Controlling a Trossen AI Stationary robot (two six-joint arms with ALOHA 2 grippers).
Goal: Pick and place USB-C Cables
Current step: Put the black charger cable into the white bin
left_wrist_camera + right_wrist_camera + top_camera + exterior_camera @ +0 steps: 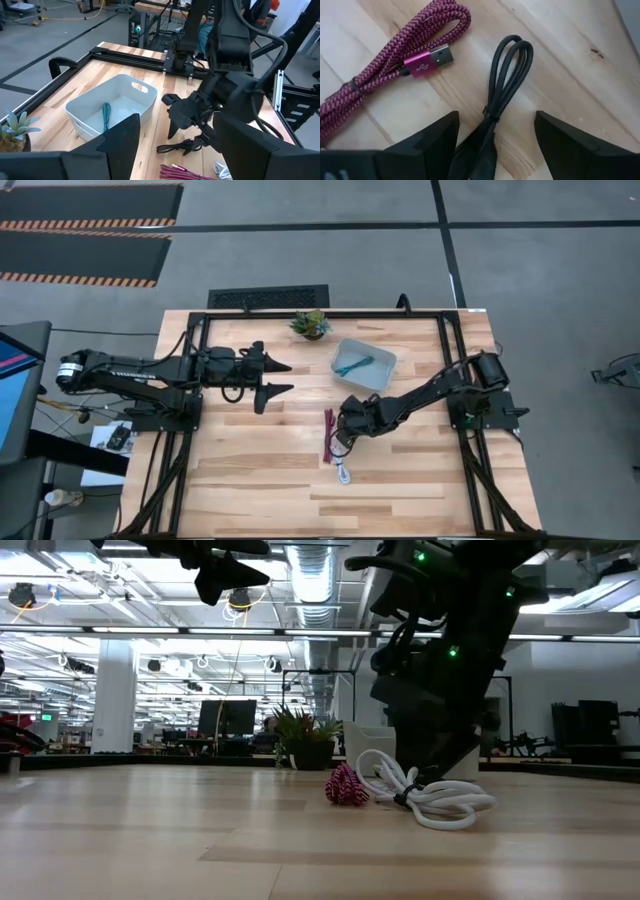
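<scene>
The black cable (507,75) lies bundled on the wood, and its tied middle runs between my right gripper's (495,120) open fingers, which stand on either side of it and do not visibly touch it. My right gripper (346,432) hangs low over the table's middle. Beside the black cable lie the maroon cable (395,60) (328,435) and, nearer the near edge, the white cable (345,472) (430,798). The teal cable (355,365) (106,116) rests on the floor of the white bin (385,358). My left gripper (283,377) waits open, raised over the table's left half.
A small potted plant (311,323) stands at the far edge beside the bin. A black frame (200,315) runs along the table's edges. Bare wood lies toward the near edge and the left side.
</scene>
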